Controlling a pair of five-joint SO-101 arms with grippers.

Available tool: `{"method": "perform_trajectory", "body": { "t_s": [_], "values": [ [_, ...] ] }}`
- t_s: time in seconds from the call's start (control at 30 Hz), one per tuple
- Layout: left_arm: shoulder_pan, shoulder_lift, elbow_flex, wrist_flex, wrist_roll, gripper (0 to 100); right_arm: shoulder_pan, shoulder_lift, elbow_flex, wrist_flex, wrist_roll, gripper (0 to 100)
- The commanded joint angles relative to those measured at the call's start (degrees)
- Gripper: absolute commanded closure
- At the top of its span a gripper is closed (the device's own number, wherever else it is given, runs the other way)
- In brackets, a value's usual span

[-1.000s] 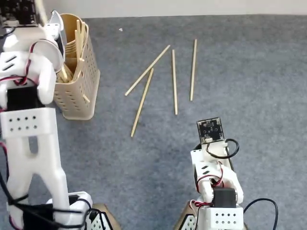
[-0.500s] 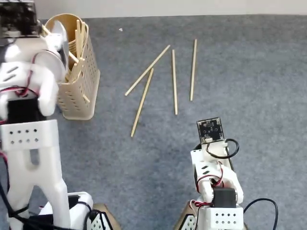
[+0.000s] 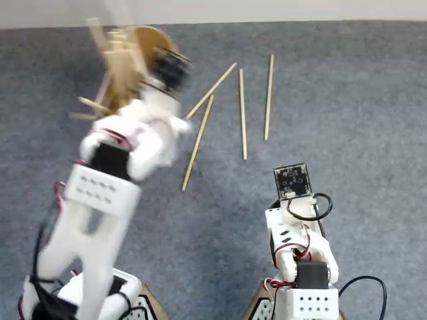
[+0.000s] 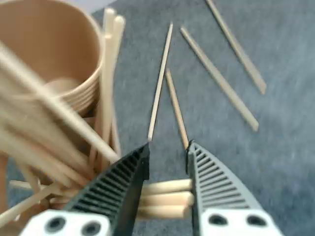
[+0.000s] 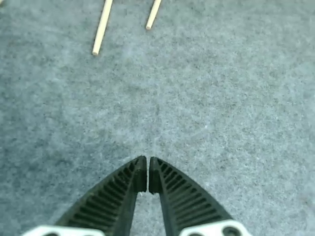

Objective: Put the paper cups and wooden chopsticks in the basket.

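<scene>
Left end effector stands part open by cups and chopsticks. Right end effector is closed, empty.

left arm stretched forward, left claw jaws apart | right arm folded back, right claw jaws together

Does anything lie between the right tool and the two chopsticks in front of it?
Nothing visible does. In the right wrist view, only bare carpet lies between the shut right tool and the two chopsticks ahead of it.
</scene>
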Motion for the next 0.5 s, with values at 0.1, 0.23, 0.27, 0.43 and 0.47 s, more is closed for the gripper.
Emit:
{"method": "perform_trajectory", "body": {
  "t_s": [0.1,0.23,0.27,0.43,0.47],
  "values": [
    [-3.38,-1.01,1.63,-5.27,-3.08,85,-0.48,-0.92,7.25,-0.92,0.44,97.1],
    [-14.46,2.24,-4.0,-10.64,-1.58,85,-0.48,-0.92,7.25,-0.84,0.44,97.1],
    [-17.71,4.35,-6.11,-11.87,-0.53,85,-0.48,-0.92,7.25,-0.84,0.44,97.1],
    [-23.78,17.71,-16.31,-9.32,0.0,85,-0.48,-0.92,7.25,-0.84,0.44,97.1],
    [-23.43,19.21,-17.8,-7.82,0.0,85,-0.48,-0.92,7.25,-0.84,0.44,97.1]
  ]
}}
